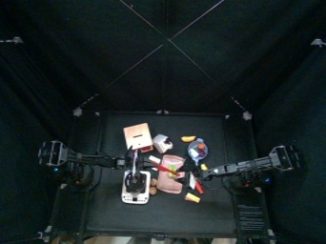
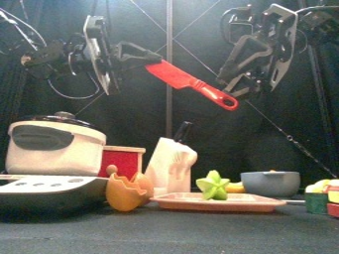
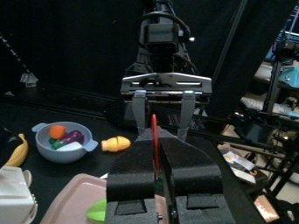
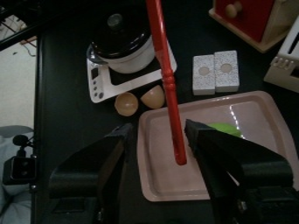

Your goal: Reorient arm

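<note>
A red toy knife point(image 2: 192, 86) hangs slanted in the air above the table, between the two arms. My left arm point(image 1: 90, 159) comes in from the left, and its gripper point(image 3: 156, 153) is shut on the blade end, which shows edge-on between the jaws. My right arm point(image 1: 249, 167) comes in from the right. Its gripper point(image 4: 158, 136) is open, with the red handle point(image 4: 167, 79) running between the spread jaws, closer to one of them. In the left wrist view the right gripper point(image 3: 163, 96) faces mine across the knife.
Below the knife stand a white rice cooker point(image 2: 54, 144), a scale point(image 2: 47, 189), a red box point(image 2: 123, 159), a pink tray point(image 2: 252, 205) with a green star fruit point(image 2: 212, 186), and a blue bowl point(image 2: 269, 183). Black curtains surround the table.
</note>
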